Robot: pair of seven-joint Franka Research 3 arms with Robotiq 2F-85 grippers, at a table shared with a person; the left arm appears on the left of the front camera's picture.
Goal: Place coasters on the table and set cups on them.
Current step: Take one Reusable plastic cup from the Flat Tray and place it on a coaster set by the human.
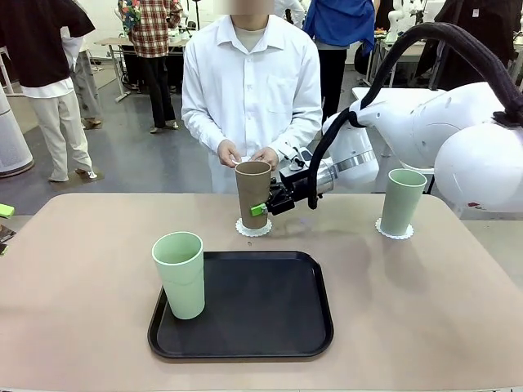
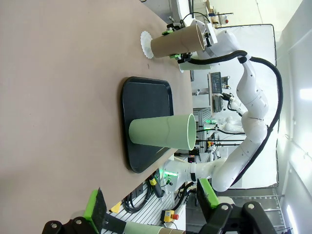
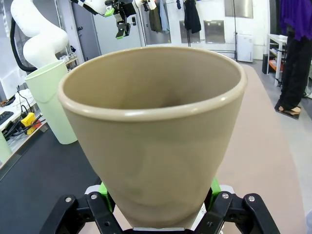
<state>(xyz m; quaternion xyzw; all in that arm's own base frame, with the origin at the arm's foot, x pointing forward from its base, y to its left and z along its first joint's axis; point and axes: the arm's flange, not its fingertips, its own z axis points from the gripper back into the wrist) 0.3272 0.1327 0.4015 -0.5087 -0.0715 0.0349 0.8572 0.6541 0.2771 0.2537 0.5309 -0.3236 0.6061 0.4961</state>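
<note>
The right gripper (image 1: 260, 210), clamped low on the brown cup (image 1: 253, 181) whose base met the coaster (image 1: 253, 229) at the table's (image 1: 82, 269) far middle, would best have released only with the cup upright and centred, then withdrawn sideways; the left gripper (image 2: 151, 201) hung wide open.

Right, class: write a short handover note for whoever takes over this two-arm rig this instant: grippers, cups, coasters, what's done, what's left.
Left gripper: open, holding nothing.
Right gripper: shut on the brown cup, which is upright at the middle coaster, far side of the table.
Done: first green cup stands on the right coaster.
Left: release the brown cup. The second green cup is on the black tray, with no coaster under it.
</note>
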